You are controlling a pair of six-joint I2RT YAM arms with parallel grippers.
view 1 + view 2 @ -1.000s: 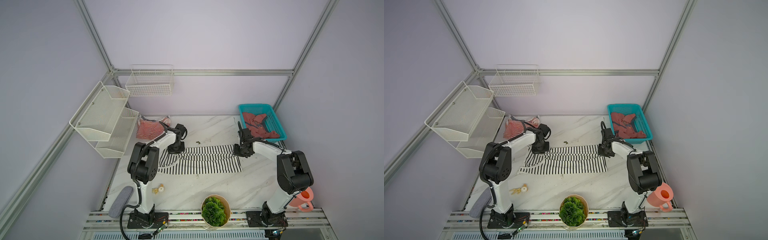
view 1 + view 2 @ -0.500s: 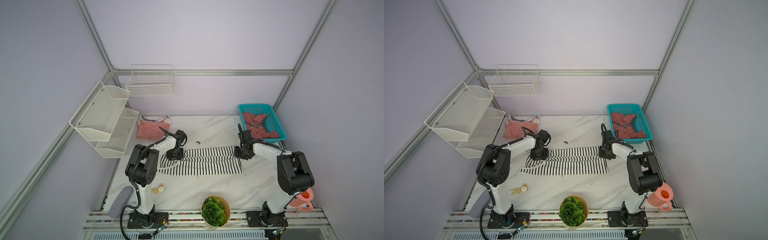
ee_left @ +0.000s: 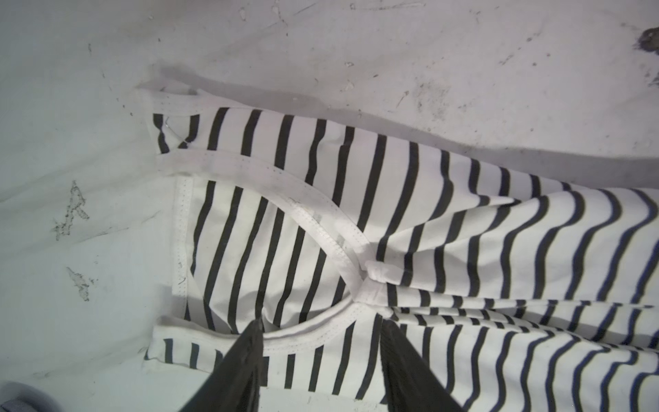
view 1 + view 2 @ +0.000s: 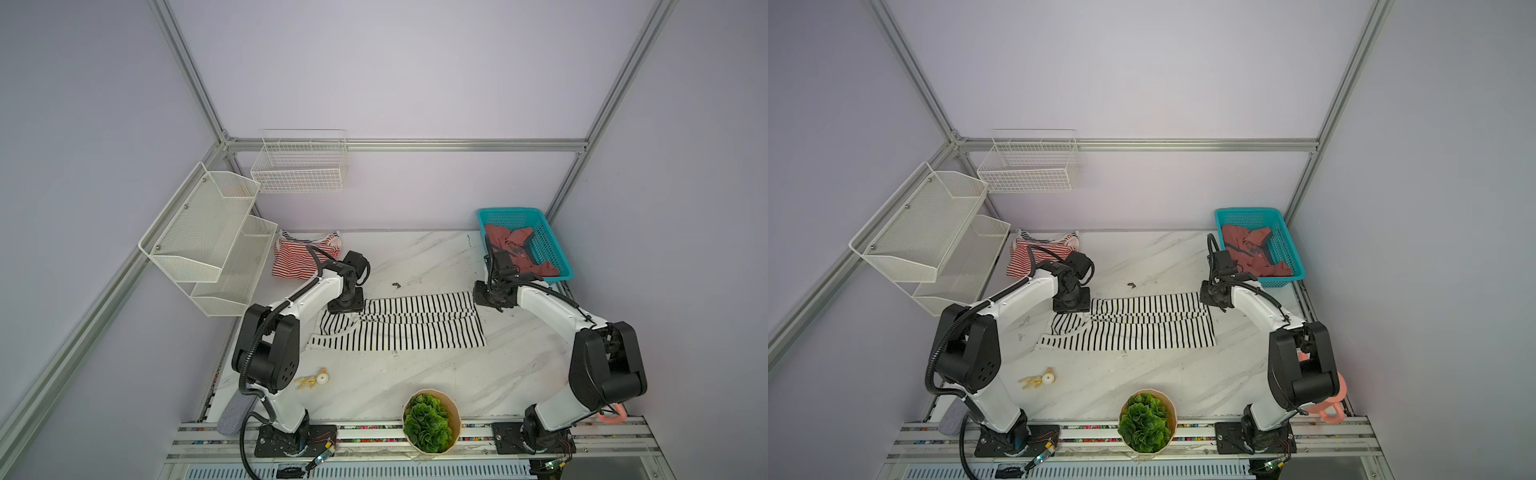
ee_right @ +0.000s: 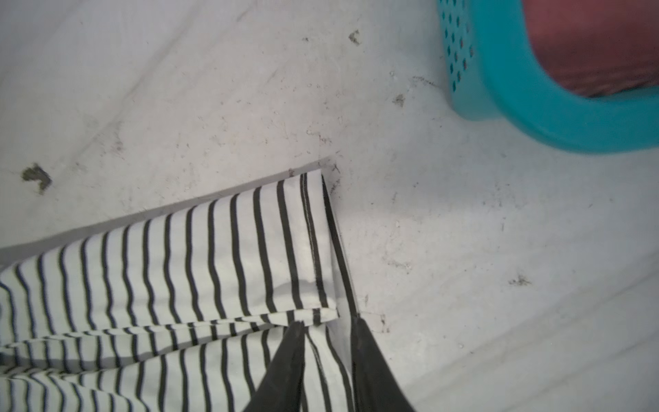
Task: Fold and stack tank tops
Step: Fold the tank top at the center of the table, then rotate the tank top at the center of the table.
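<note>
Black-and-white striped tank top (image 4: 399,328) lies flat on the marble tabletop (image 4: 415,386), its far long edge folded over toward its middle. The left jaws stand spread over its strap end with the cloth loose beneath them, and the right jaws stand narrowly parted over the middle of its hem edge, not pinching it. Beyond its strap end lies the red-and-white striped tank top (image 4: 297,262), and beyond its hem end the dusty-red tank top (image 4: 509,245) sits crumpled in the teal basket (image 4: 550,249)
</note>
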